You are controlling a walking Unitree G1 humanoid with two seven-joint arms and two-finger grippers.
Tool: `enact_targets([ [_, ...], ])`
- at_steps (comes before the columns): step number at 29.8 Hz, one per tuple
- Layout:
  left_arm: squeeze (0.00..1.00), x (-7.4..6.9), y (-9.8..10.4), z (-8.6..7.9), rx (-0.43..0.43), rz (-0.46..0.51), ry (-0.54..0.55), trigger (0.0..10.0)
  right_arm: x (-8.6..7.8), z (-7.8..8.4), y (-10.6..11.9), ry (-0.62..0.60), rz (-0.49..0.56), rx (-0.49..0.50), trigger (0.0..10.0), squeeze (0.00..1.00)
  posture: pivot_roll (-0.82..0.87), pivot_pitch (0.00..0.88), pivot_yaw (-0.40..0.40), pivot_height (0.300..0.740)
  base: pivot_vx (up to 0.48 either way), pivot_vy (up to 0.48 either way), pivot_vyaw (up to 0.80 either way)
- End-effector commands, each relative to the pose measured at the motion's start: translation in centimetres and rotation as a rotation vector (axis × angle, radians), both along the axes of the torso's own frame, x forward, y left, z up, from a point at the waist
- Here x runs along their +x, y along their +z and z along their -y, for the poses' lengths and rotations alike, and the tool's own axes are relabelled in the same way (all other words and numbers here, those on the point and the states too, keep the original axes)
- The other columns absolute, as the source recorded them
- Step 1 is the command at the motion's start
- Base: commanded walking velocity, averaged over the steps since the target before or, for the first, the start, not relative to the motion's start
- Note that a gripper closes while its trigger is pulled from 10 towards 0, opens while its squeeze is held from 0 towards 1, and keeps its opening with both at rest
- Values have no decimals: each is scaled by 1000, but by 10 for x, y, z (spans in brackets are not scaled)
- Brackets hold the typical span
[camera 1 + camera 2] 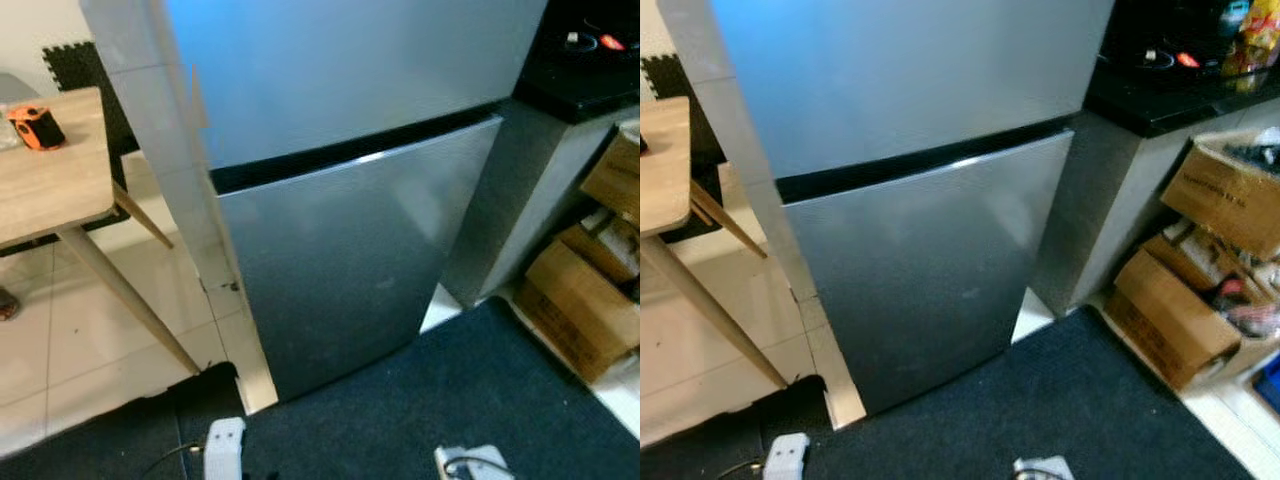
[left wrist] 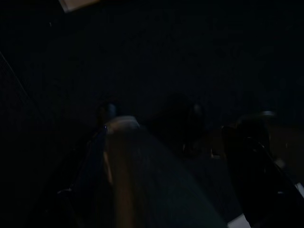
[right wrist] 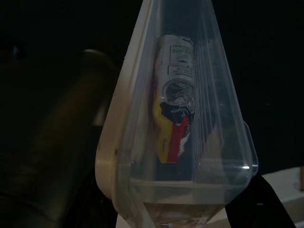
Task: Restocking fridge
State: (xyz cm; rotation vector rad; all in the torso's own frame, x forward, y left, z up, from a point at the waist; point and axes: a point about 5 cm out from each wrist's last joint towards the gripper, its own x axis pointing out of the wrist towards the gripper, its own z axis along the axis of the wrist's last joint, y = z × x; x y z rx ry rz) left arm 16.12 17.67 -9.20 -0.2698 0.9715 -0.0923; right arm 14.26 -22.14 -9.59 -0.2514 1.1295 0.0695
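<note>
Your head views are evenly lit but soft, with a slight blur over everything. The tall brushed-steel fridge (image 1: pixel 340 200) carries a blue sheen across its upper door and a thin bright glint along the lower door's top edge. Your left wrist view is almost black and grainy. In your right wrist view, the clear plastic container (image 3: pixel 178 128) catches pale glare against darkness.

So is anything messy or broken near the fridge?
Nothing looks broken or spilled. The fridge has both doors shut and looks tilted only because the camera is tilted. The messiest spot is the open cardboard boxes under the black counter, with stuff poking out. The right tool holds a clear plastic container with a packet inside.
</note>
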Motion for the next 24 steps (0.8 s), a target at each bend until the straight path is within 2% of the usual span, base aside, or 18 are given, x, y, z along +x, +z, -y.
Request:
enact_targets([
  [1, 0, -1, 0, -6, 24, 2, 32, 10000, -2, -4, -2, -6, -6, 13, 10000, 0, -59, 63, -11, 740, 0, 0, 0],
  [4, 0, 14, 7, -15, 29, 56, 114, 10000, -2, -3, -1, -5, -4, 11, 10000, 0, -62, 68, -16, 740, 0, 0, 0],
  [5, 0, 14, 7, -15, 29, 56, 114, 10000, -2, -3, -1, -5, -4, 11, 10000, 0, -62, 68, -16, 740, 0, 0, 0],
  [6, 1000, 24, 13, -21, 13, 96, 165, 10000, -2, -3, -1, -5, -5, 10, 10000, 0, -63, 70, -17, 740, 0, 0, 0],
  [7, 1000, 30, 17, -25, 1, 125, 199, 10000, -2, -2, -1, -4, -5, 9, 10000, 0, -63, 70, -18, 740, 0, 0, 0],
  [9, 1000, 30, 17, -25, 1, 125, 199, 10000, -2, -2, -1, -4, -5, 9, 10000, 0, -63, 70, -18, 740, 0, 0, 0],
  [10, 1000, 42, 25, -33, -9, 175, 245, 10000, -3, -1, -1, -4, -6, 7, 10000, 0, -65, 72, -20, 740, 0, 0, 0],
  [11, 1000, 42, 25, -33, -9, 175, 245, 10000, -3, -1, -1, -4, -6, 7, 10000, 0, -65, 72, -20, 740, 0, 0, 0],
  [14, 1000, 86, 65, -70, -61, 388, 423, 10000, -6, 4, -1, -5, -14, -2, 10000, 0, -64, 79, -23, 740, 0, 0, 0],
  [15, 1000, 86, 65, -70, -61, 388, 423, 10000, -6, 4, -1, -5, -14, -2, 10000, 0, -64, 79, -23, 740, 0, 0, 0],
  [16, 1000, 95, 76, -79, -81, 441, 449, 10000, -7, 5, -1, -5, -15, -4, 10000, 0, -64, 81, -22, 740, 0, 0, 0],
  [17, 1000, 95, 76, -79, -81, 441, 449, 10000, -7, 5, -1, -5, -15, -4, 10000, 0, -64, 81, -22, 740, 0, 0, 0],
  [19, 1000, 114, 99, -90, -125, 546, 450, 10000, -7, 5, -1, -7, -14, -5, 10000, 0, -67, 88, -18, 740, 0, 0, 0],
  [21, 1000, 114, 99, -90, -125, 546, 450, 10000, -7, 5, -1, -7, -14, -5, 10000, 0, -67, 88, -18, 740, 0, 0, 0],
  [23, 1000, 135, 128, -100, -172, 672, 414, 10000, -7, 4, -1, -7, -13, -4, 10000, 0, -68, 90, -16, 740, 0, 0, 0],
  [24, 1000, 135, 128, -100, -172, 672, 414, 10000, -7, 4, -1, -7, -13, -4, 10000, 0, -68, 90, -16, 740, 0, 0, 0],
])
